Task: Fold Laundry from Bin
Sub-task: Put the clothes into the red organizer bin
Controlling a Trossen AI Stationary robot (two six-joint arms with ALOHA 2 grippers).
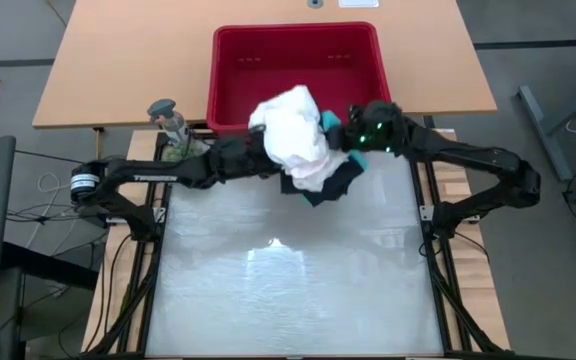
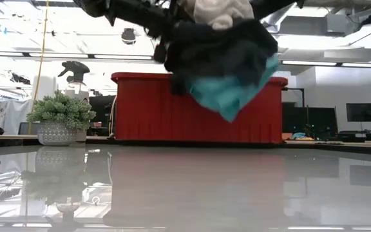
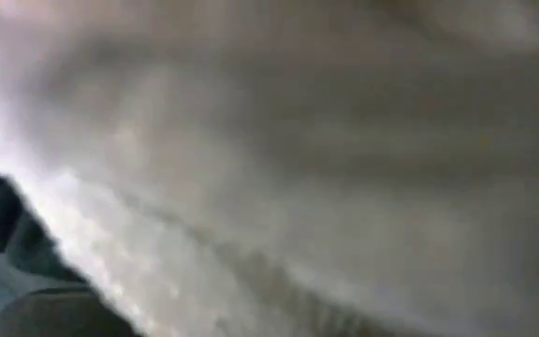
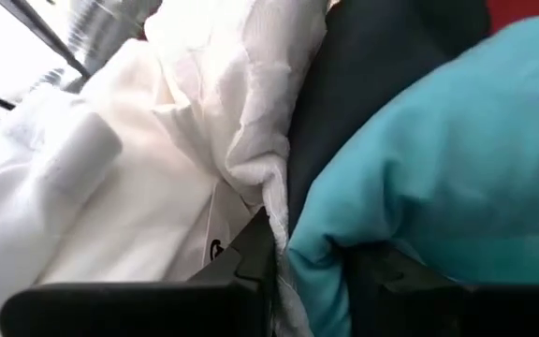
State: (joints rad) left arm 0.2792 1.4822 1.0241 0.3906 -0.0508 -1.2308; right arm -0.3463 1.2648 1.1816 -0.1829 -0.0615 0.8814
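The near worktop [image 1: 288, 290] lies bare below me. Above its far edge I hold the laundry [image 1: 303, 140] bundled in the air, clear of the surface: my right hand [image 4: 312, 267] is clamped on teal and white cloth; my left hand [image 1: 253, 150] is buried in the white, its grip hidden. Behind sits the red bin [image 1: 230, 60]. I judge I'm hauling the load out; next I must lower it and single out one garment.

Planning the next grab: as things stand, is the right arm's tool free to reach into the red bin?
Probably not. The right tool appears closed on the laundry bundle held above the table beside the bin, so it must release first.
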